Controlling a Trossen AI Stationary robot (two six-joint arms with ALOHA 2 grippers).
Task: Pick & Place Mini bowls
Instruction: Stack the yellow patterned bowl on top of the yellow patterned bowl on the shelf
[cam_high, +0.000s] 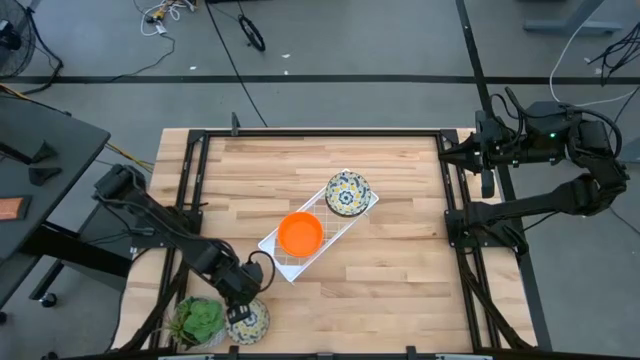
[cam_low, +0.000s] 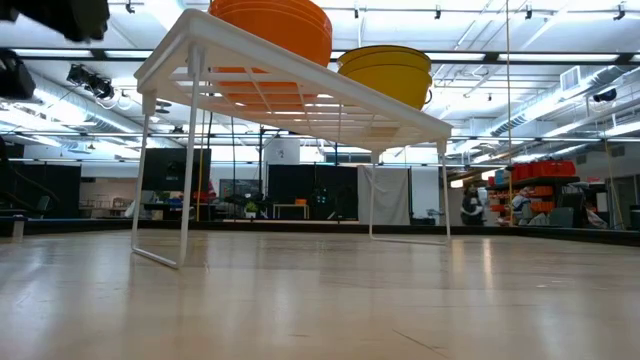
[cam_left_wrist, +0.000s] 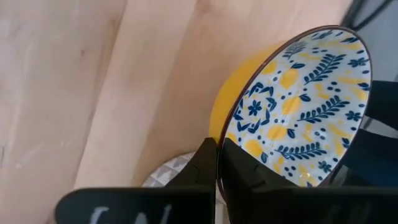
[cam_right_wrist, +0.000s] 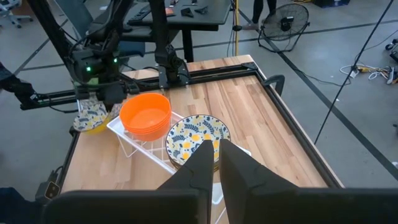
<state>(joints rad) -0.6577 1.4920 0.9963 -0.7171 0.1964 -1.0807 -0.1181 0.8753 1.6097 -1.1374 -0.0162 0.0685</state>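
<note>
My left gripper has its fingers clenched on the rim of a floral bowl at the tabletop's near left corner, beside the plant. I should lift straight up, slowly, then carry it to the rack.

Robotics lab or workshop: concrete floor with loose cables, a floor fan, desks, ceiling strip lights.

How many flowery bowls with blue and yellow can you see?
2. One flowery bowl sits on the white rack beside the orange bowl. The other flowery bowl is pinched at its rim by the left claw, next to the plant. Stacked ones may hide.
</note>
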